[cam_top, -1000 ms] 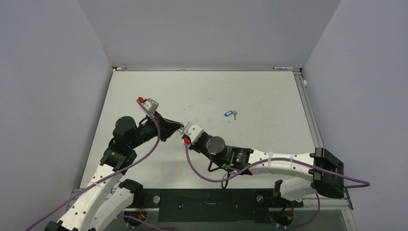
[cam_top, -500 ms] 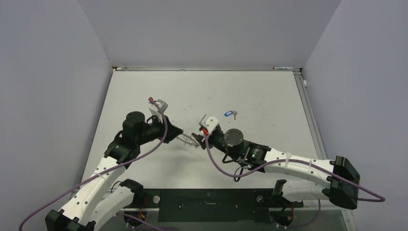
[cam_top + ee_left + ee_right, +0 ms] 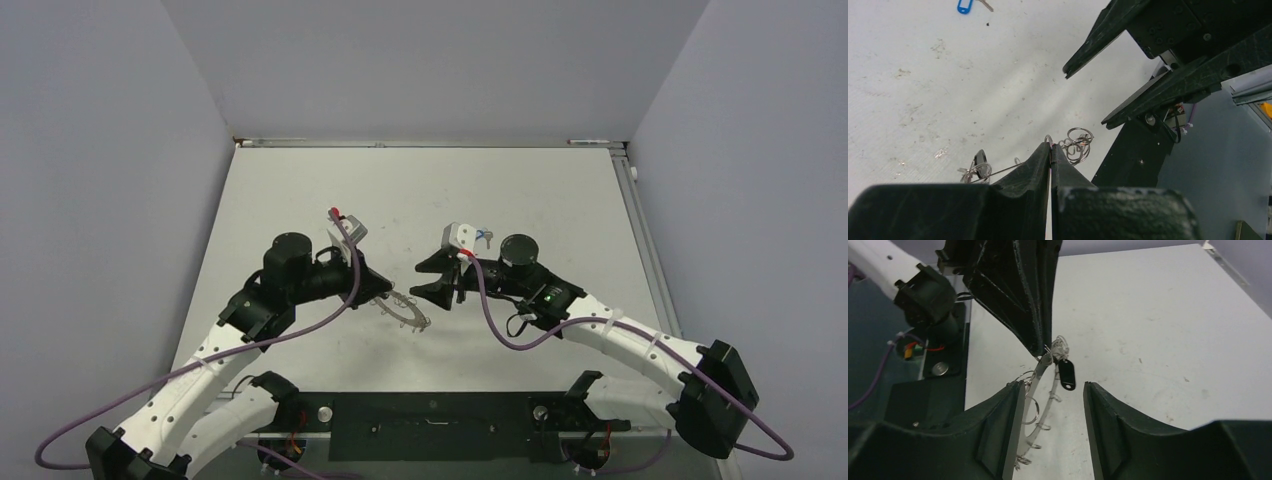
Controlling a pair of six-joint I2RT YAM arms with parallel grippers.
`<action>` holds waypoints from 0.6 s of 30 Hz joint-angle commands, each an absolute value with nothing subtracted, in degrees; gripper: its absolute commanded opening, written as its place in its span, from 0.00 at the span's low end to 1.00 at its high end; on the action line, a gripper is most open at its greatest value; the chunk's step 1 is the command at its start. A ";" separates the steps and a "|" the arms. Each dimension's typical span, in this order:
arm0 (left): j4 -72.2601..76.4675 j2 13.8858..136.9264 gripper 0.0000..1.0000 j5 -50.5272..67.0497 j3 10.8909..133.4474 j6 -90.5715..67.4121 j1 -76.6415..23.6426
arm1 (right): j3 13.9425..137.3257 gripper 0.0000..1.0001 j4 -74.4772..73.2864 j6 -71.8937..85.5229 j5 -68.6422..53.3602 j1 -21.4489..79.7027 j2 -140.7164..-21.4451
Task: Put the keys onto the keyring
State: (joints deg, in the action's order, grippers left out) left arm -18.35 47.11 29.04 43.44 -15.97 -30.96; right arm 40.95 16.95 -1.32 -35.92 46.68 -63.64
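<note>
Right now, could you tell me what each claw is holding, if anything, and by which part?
The left claw pinches the keyring by its rim, with the black-headed key dangling from it; the right claw is open and holds nothing.

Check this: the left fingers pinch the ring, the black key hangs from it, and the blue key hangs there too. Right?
No. The blue key lies on the table, away from the ring, as the left wrist view shows. The left fingers pinch the ring, with the black key on it.
</note>
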 commanded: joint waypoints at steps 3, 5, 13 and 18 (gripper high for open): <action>-16.61 46.75 0.00 33.57 46.83 -13.76 -33.57 | 47.03 0.49 13.28 -4.33 -53.26 45.88 -66.50; -16.76 46.99 0.00 33.77 46.85 -13.55 -33.90 | 47.35 0.49 13.00 -4.57 -53.71 45.86 -67.06; -15.68 47.30 0.00 35.70 46.72 -13.79 -34.27 | 47.72 0.43 12.47 -5.18 -54.58 45.81 -68.70; -14.79 47.24 0.00 36.41 46.31 -14.05 -34.45 | 48.84 0.41 12.47 -5.07 -54.72 45.96 -70.57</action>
